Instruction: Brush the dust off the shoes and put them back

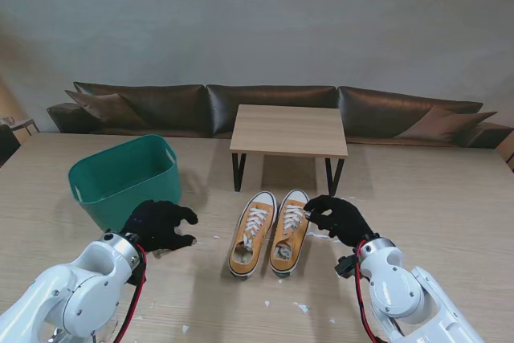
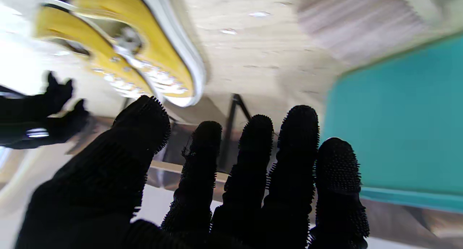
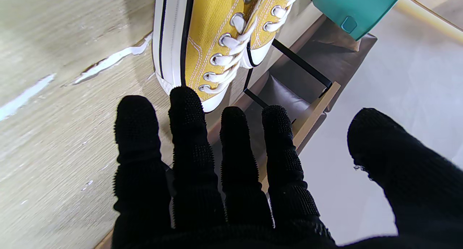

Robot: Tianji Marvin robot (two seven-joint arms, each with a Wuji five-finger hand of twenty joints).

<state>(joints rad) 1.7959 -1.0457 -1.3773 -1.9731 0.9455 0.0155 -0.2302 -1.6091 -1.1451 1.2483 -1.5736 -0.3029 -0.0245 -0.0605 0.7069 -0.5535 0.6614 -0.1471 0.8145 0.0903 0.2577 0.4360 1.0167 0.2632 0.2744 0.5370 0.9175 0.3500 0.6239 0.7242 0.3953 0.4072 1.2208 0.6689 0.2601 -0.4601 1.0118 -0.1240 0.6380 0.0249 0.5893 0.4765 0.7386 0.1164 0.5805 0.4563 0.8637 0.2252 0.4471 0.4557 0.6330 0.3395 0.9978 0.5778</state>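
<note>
Two yellow canvas shoes with white laces stand side by side on the table, the left shoe [image 1: 252, 233] and the right shoe [image 1: 290, 230], toes pointing away from me. My right hand [image 1: 340, 217], in a black bristled glove, hovers just right of the right shoe [image 3: 202, 42], fingers spread and holding nothing; its fingertips [image 3: 186, 97] are close to the toe. My left hand [image 1: 158, 225], gloved the same way, is open to the left of the shoes, apart from them. In the left wrist view the shoes [image 2: 155, 57] lie beyond the fingers [image 2: 253, 162].
A green plastic tub [image 1: 124, 178] stands at the left, just beyond my left hand. A small wooden stand on black legs [image 1: 289, 131] is behind the shoes. White dust flecks [image 1: 301, 308] lie scattered on the wooden table. A dark sofa runs along the back.
</note>
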